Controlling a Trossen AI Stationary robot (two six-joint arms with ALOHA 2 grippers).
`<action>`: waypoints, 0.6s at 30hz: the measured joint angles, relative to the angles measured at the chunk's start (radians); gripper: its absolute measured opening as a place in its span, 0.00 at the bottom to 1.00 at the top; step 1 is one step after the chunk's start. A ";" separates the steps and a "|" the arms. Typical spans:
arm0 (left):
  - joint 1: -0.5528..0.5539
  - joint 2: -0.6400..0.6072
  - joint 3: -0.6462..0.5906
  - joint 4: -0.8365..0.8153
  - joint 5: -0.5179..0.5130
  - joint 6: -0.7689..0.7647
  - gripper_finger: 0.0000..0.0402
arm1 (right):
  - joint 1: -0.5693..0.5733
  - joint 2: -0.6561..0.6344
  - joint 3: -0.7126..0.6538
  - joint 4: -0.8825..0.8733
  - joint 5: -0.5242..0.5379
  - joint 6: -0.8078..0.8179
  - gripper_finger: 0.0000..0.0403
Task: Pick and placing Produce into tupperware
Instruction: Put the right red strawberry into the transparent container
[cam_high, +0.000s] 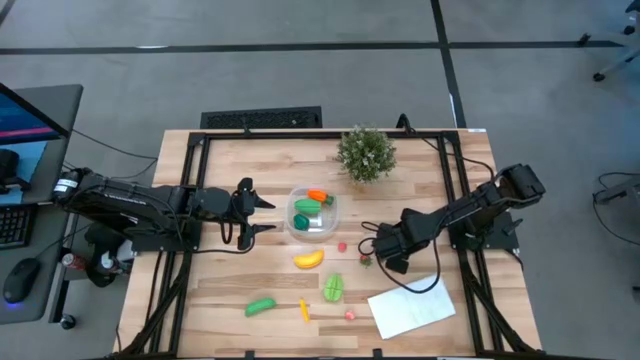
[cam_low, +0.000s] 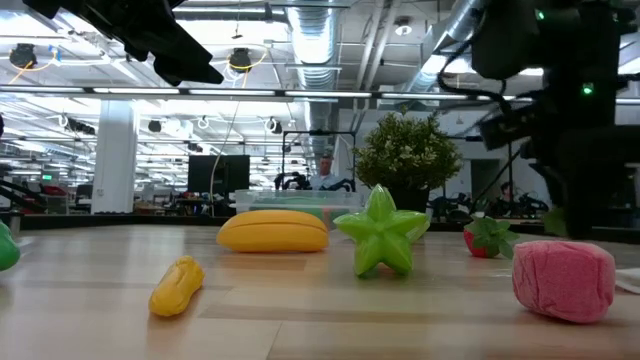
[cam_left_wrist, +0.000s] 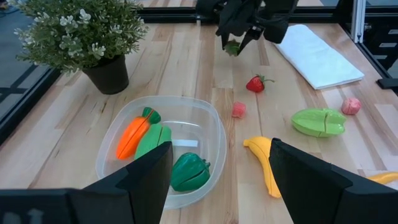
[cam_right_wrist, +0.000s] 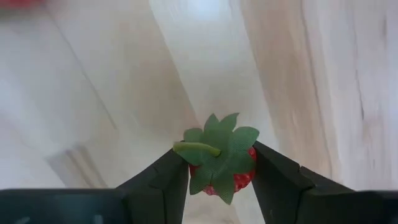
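Observation:
The clear tupperware (cam_high: 312, 212) (cam_left_wrist: 205, 127) sits mid-table and holds an orange carrot (cam_left_wrist: 132, 135) and green pieces (cam_left_wrist: 189, 171). My left gripper (cam_high: 252, 212) (cam_left_wrist: 217, 180) is open just left of it and touches nothing. My right gripper (cam_high: 372, 240) (cam_left_wrist: 239, 34) is right of the tupperware, shut on a small strawberry (cam_right_wrist: 219, 163). Loose on the table are a second strawberry (cam_left_wrist: 256, 83), a pink berry (cam_left_wrist: 239, 110), a yellow banana (cam_high: 308, 259), a green star fruit (cam_high: 333, 287), a green piece (cam_high: 260, 306), a small orange piece (cam_high: 305, 310) and a pink piece (cam_high: 351, 314). My right gripper pinches the strawberry between its two fingers (cam_right_wrist: 168, 180), which press on opposite sides of the red body (cam_right_wrist: 241, 180) just under the green leafy cap. The fingers point down from above. In the left wrist view the berry (cam_left_wrist: 232, 46) hangs at the fingertips, seemingly clear of the table.
A bushy potted plant (cam_high: 366, 152) stands behind the tupperware near the far edge. A flat white sheet (cam_high: 410, 308) lies at the near right. Cables run along both arms. Bare wood lies between the tupperware and the right gripper.

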 joint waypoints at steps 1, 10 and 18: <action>0.000 0.000 0.000 0.000 0.000 0.000 0.64 | -0.001 0.000 0.008 0.001 0.007 -0.012 0.38; 0.000 0.000 0.000 0.000 0.000 0.000 0.64 | -0.007 -0.001 0.086 0.038 0.044 -0.115 0.36; 0.000 0.000 0.000 0.000 0.000 0.000 0.64 | -0.009 -0.002 0.148 0.082 0.043 -0.200 0.38</action>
